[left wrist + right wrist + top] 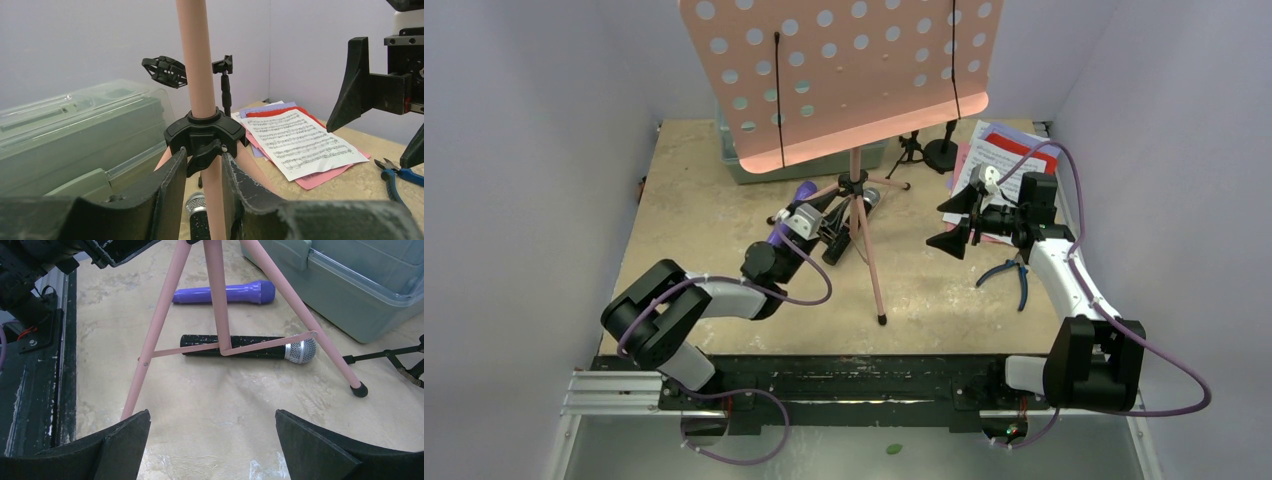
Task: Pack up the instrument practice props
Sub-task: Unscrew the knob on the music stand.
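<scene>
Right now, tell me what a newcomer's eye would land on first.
The big pink perforated tray fills the top of the overhead view, on its pink tripod mid-table. The left gripper straddles the black knob on the tripod's collar; the right gripper hangs wide open to its right. A black silver-headed microphone lies under the legs.

The perforated pink metal tray (844, 70) shows rows of round holes above the pink metal tripod (197, 60). The purple plastic microphone (225, 292) is plain. The black speckled microphone (240, 346) has a silver mesh head. The white sheet-music pages (300, 140), centre right, carry black staves over red and pink sheets. The blue-handled metal pliers (402, 176) lie lower right.
</scene>
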Controlling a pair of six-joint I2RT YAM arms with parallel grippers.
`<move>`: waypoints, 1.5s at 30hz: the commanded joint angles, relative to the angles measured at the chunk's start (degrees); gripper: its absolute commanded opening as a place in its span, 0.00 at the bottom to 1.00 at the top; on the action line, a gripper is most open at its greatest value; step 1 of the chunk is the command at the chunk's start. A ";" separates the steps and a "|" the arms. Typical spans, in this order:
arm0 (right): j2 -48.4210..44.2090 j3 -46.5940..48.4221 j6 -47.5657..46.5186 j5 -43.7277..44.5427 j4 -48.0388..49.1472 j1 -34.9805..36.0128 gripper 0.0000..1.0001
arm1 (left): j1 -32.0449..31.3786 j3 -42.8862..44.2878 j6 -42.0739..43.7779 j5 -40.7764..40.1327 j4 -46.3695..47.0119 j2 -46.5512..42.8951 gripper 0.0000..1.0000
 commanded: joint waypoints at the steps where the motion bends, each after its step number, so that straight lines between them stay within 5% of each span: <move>1: 0.18 0.90 -0.97 -0.79 0.01 0.25 0.99 | 0.58 2.25 -2.68 -0.01 3.21 0.23 0.28; 9: 0.18 0.91 -1.09 -0.80 -0.08 0.25 0.99 | 0.86 5.03 -16.63 -4.37 -8.72 -3.32 0.00; 15: 0.18 1.00 -1.16 -0.80 -0.27 0.25 0.99 | 0.85 5.45 -34.87 -10.35 -15.19 -5.72 0.00; 25: 0.11 1.00 -1.18 -0.97 -0.31 0.25 0.99 | 0.84 11.76 -63.30 -20.86 -45.88 -11.83 0.00; 34: -0.17 1.00 -1.25 -0.89 -0.41 0.25 0.99 | 0.91 13.40 -71.20 -19.37 -52.05 -15.31 0.39; 45: -0.18 1.00 -1.41 -0.98 -0.53 0.25 0.99 | 1.11 11.23 -56.72 -20.69 -58.51 -21.81 0.56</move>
